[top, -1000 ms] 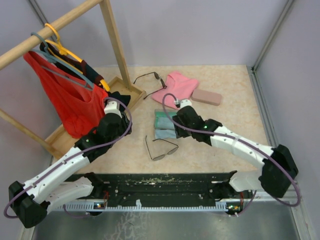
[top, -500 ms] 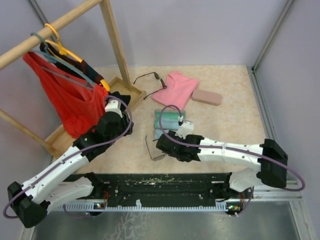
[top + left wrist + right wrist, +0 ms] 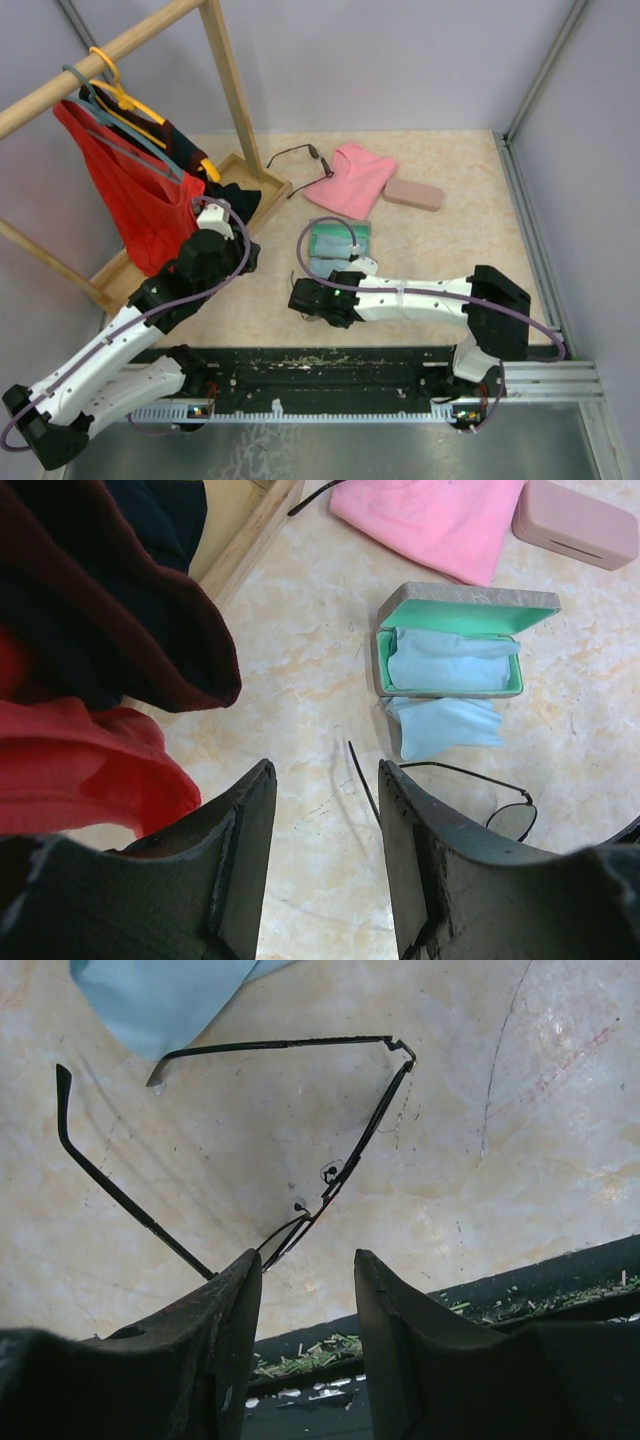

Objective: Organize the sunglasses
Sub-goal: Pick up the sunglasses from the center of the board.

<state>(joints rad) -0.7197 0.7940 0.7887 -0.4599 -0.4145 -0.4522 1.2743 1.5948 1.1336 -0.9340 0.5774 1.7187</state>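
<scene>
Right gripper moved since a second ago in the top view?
Yes. The right gripper has gone from over the open green case toward the near edge and left, now over the near sunglasses.

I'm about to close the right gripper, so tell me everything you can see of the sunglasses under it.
The sunglasses are a thin, dark wire frame with two small nose pads; the lenses barely show. Both slim arms are unfolded. The pair lies on the marbled table, one arm tip ending at the edge of the light-blue cloth. The right gripper hangs open astride the frame's near end, with no grip visible.
</scene>
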